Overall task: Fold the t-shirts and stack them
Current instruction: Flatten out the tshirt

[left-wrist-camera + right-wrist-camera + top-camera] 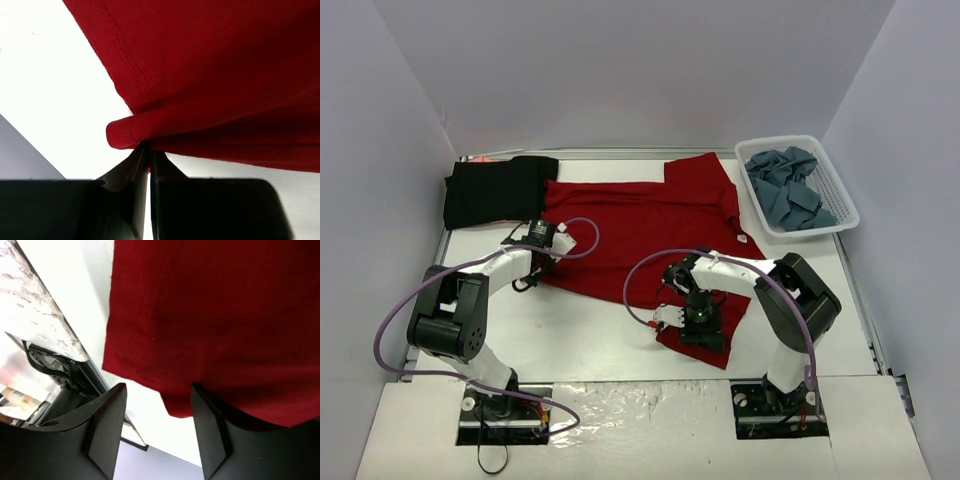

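A dark red t-shirt lies spread across the middle of the table. A black t-shirt lies folded at the back left. Slate blue-grey t-shirts are heaped in the white basket. My left gripper is at the red shirt's left edge, and in the left wrist view the gripper is shut on a rolled hem of the red cloth. My right gripper is over the shirt's near right corner. In the right wrist view the gripper is open, with the corner of the red cloth between its fingers.
The white lattice basket stands at the back right. Grey walls close in the table on three sides. A mottled white board and both arm bases lie along the near edge.
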Motion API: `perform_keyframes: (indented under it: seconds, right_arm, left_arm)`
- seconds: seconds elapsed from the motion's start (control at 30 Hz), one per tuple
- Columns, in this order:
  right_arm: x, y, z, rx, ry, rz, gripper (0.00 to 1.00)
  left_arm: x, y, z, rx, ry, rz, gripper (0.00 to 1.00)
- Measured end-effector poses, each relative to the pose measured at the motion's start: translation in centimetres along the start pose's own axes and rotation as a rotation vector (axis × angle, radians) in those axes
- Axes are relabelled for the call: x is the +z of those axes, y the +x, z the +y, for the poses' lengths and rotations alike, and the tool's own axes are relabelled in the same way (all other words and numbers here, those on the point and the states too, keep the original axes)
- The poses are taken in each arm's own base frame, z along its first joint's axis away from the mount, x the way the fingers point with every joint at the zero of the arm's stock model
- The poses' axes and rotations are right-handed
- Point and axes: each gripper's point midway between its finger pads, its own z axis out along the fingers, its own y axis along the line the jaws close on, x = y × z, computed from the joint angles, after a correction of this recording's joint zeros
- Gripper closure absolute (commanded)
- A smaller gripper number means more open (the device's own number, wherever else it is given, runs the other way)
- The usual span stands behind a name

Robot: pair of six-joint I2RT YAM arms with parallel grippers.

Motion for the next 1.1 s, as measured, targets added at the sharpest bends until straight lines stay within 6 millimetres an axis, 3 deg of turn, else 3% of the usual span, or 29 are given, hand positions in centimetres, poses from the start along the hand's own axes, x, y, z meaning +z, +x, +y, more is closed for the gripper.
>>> perform_keyframes:
  seconds: [0.2, 0.47, 0.77, 0.97, 1.1]
  right_arm:
    - [-0.4, -0.2, -0.7, 0.038, -0.017, 0.007, 0.46]
    - [-2.0, -1.1, -4.2, 0.112, 0.001, -0.034, 0.45]
    - [-4.1, -4.1, -8.5, 0.1, 0.133, -0.141, 0.42]
    - [-4.1, -3.1, -7.2, 0.096, 0.14, -0.132, 0.41]
    - [-5.4, -2.2, -5.7, 0.09, 0.169, -0.154, 0.41]
  left_arm:
    - [0.1, 0.2, 0.5, -0.017, -0.012, 0.003, 0.98]
    - [0.0, -0.1, 1.3, -0.023, -0.032, -0.005, 0.98]
    - [-1.5, -3.6, 5.4, -0.072, -0.118, -0.084, 0.98]
    - [-1.1, -3.5, 5.5, -0.067, -0.116, -0.072, 0.98]
    - [-1.1, -3.4, 5.5, -0.07, -0.117, -0.071, 0.98]
